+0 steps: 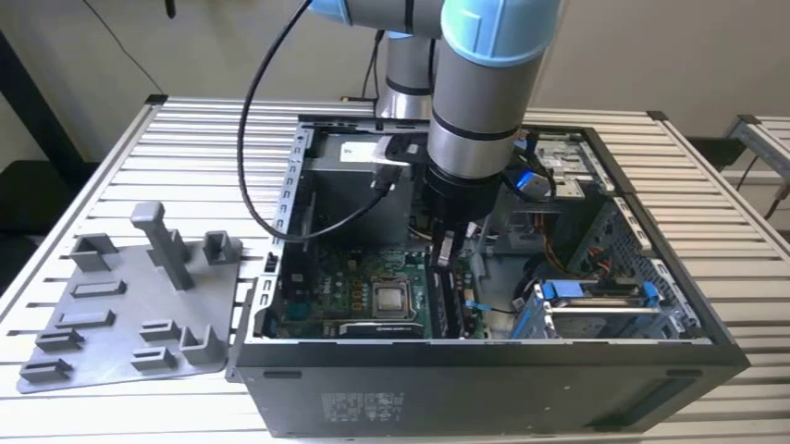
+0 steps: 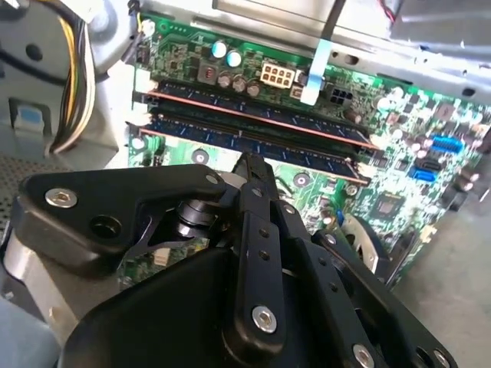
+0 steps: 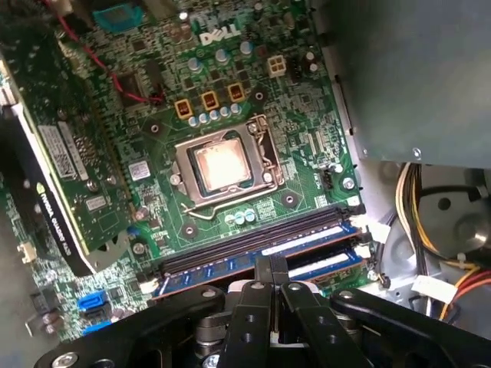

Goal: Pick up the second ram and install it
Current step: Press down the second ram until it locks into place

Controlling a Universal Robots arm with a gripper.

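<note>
Gripper down inside the open computer case, fingers pressed together over the memory slots.

Large dark computer case (image 1: 494, 379) at centre and lower right of the exterior view, on a slatted table (image 1: 111, 412); grey holder tray (image 1: 124, 314) at lower left, just beside the case. Green motherboard (image 3: 253, 115) with processor in its socket (image 3: 222, 167) in the middle of the first wrist view. Gripper (image 1: 442, 252) near frame centre of the exterior view, closed with no gap, its tips (image 2: 253, 165) at the second ram (image 2: 253, 144), seated in its slot beside another stick (image 2: 253, 111). Cannot tell whether touching the ram's edge.
</note>
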